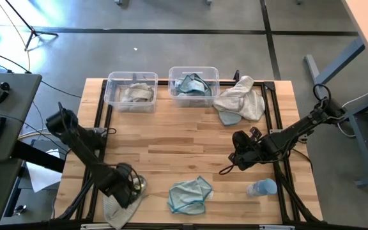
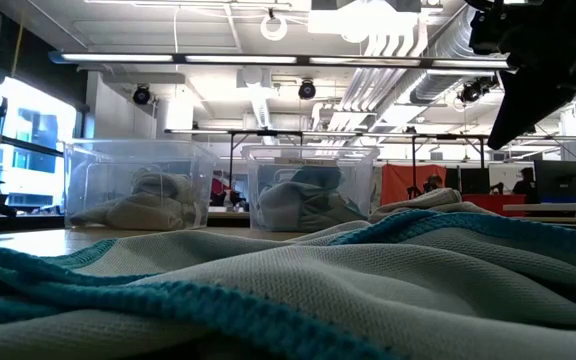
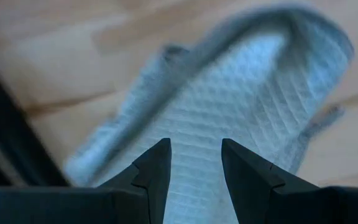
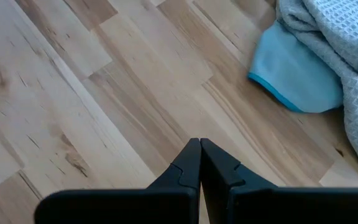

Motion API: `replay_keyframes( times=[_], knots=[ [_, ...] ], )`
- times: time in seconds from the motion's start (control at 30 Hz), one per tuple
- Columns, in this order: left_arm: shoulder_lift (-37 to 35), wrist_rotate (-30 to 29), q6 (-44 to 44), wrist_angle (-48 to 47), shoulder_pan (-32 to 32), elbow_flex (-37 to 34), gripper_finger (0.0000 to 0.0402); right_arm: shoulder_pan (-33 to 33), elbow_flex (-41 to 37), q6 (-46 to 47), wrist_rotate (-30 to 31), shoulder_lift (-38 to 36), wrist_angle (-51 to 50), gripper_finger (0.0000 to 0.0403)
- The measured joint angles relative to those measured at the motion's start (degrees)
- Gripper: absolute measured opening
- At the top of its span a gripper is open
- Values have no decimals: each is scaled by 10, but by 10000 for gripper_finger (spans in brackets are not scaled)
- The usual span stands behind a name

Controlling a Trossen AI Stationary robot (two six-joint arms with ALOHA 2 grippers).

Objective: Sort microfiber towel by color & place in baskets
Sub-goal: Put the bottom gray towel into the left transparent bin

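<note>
The left gripper [image 3: 194, 163] hangs with fingers parted over a grey waffle-weave towel [image 1: 117, 207] at the table's near left corner. Just to its right lies a pale teal towel [image 1: 190, 195]. The right gripper [image 4: 199, 163], fingers pressed together and empty, hovers above bare wood; ahead of it a grey and teal pile [image 1: 240, 100] lies beside the two clear baskets [image 1: 131, 91], the left holding a grey cloth, the right [image 1: 193, 85] a teal one.

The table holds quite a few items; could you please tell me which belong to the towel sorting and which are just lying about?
Part of the job:
- left basket holding a grey-beige towel
- right basket holding a blue towel
- towel pile
- loose blue towel
- grey towel under the left tool

Lying about:
- bluish bottle
</note>
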Motion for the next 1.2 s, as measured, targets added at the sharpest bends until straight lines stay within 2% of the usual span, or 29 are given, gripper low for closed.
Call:
replay_keyframes(
  times=[0.3,0.43,0.57,0.7,0.77,0.9,1.07,1.2],
  knots=[
    [102,5,2,51,-16,1,129,0,0,2,0,0,3,0],
    [135,10,32,67,-14,3,125,0,0,0,0,0,6,0],
    [141,14,21,75,-8,15,83,0,0,0,0,0,12,0],
    [126,-13,21,23,-5,44,13,0,1,0,0,0,15,0],
    [106,-48,21,-16,-4,61,12,0,1,0,0,0,20,0],
    [67,-68,21,-82,-1,95,4,0,1,0,3,0,37,0],
    [19,-124,21,-197,6,151,2,0,1,0,4,0,42,0],
    [-16,-179,51,-285,29,195,1,0,1,0,4,0,43,0]
  ],
)
